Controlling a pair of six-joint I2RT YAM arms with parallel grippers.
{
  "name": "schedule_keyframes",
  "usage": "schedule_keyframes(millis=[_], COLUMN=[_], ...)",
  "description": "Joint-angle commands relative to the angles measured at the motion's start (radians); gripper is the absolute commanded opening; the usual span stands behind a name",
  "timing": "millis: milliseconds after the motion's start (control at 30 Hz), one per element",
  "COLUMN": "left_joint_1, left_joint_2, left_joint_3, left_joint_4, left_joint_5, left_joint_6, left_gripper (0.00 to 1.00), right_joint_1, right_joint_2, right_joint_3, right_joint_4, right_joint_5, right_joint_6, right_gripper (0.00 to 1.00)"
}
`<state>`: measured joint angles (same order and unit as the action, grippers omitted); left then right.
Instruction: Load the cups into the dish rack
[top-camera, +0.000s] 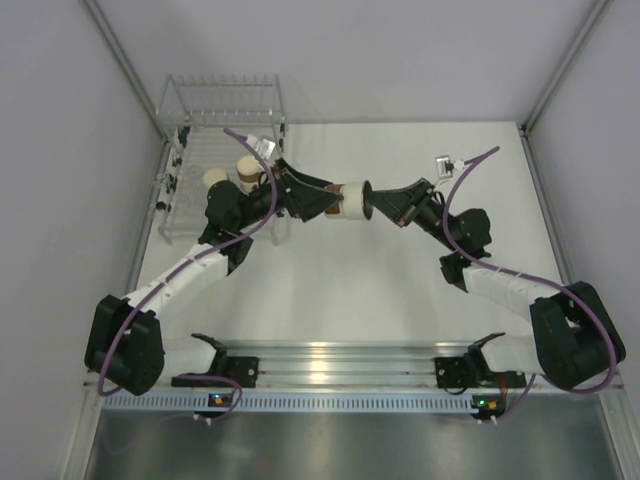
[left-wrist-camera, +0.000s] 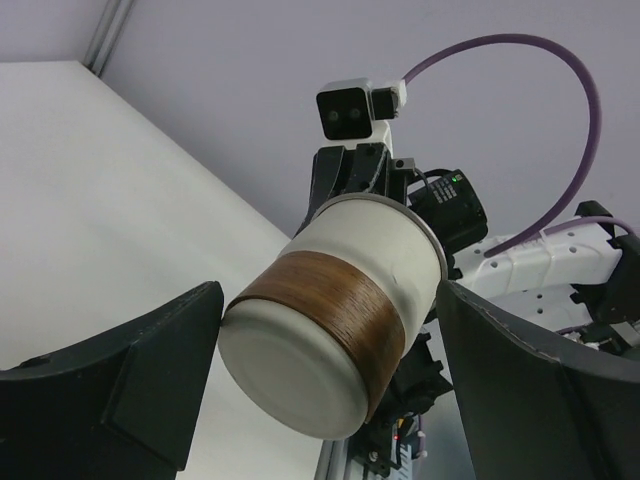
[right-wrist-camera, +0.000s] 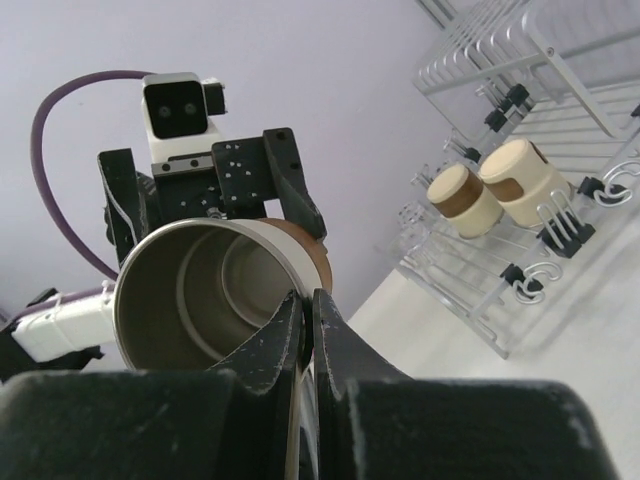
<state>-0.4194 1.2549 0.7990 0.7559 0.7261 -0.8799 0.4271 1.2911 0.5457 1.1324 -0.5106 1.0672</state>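
Observation:
A cream cup with a brown band hangs on its side above the table's middle, between the two arms. My right gripper is shut on the rim of this cup, one finger inside the shiny silvery interior and one outside, in the right wrist view. My left gripper stands open around the cup's base; one finger is at its edge and a small gap shows at the other. Two more cream cups sit upside down in the clear dish rack.
The dish rack's raised end frame stands at the far left corner by the left wall. The rack shows its thin tines in the right wrist view, with the two cups. A metal rail runs along the near edge.

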Motion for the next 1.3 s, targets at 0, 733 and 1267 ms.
schedule_keyframes(millis=[0, 733, 1267], left_joint_1=[-0.054, -0.174, -0.243], left_joint_2=[0.009, 0.127, 0.143], left_joint_3=[0.009, -0.073, -0.058], left_joint_4=[0.16, 0.491, 0.542], left_joint_5=[-0.048, -0.054, 0.001], left_joint_6=[-0.042, -0.27, -0.33], left_gripper=[0.92, 0.68, 0.93], right_joint_1=[-0.014, -0.025, -0.036], right_joint_2=[-0.038, -0.012, -0.001], right_joint_3=[-0.016, -0.05, -0.058], right_joint_4=[0.148, 0.313, 0.323], right_joint_5=[-0.016, -0.034, -0.037], right_joint_6=[0.028, 0.103, 0.108], right_gripper=[0.0, 0.0, 0.0])
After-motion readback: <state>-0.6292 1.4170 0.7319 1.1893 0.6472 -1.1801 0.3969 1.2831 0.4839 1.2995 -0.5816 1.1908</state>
